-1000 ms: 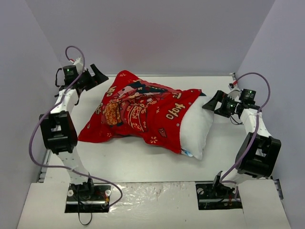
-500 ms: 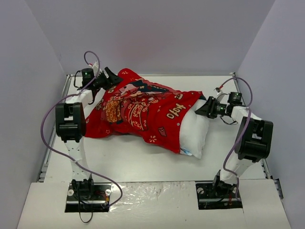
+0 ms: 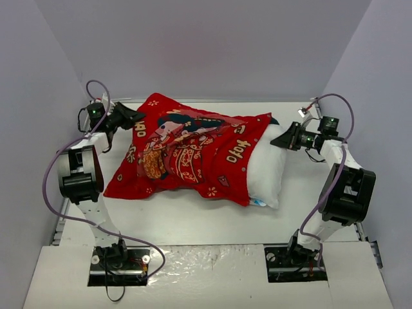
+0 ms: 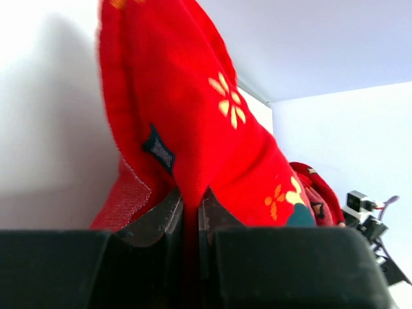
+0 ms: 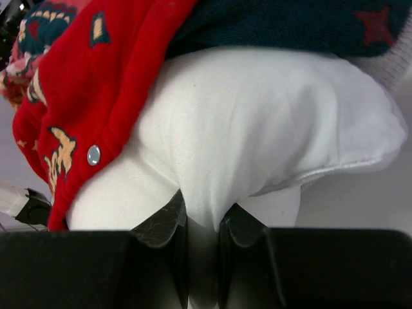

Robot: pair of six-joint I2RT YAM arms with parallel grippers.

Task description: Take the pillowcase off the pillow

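Pillowcase (image 3: pixel 193 151) lies on the table (image 3: pixel 193 215), covering most of the pillow (image 3: pixel 269 177). Both arms have just closed in. The left gripper (image 4: pixel 191 201) now pinches its red far end, and the right gripper (image 5: pixel 202 215) pinches the bare white corner. I reckon they're set to pull apart.

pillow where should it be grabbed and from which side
Grip the bare white end of the pillow that sticks out of the pillowcase mouth, coming in low from the right. It bulges soft there, so a fold pinches easily, as the right hand does.
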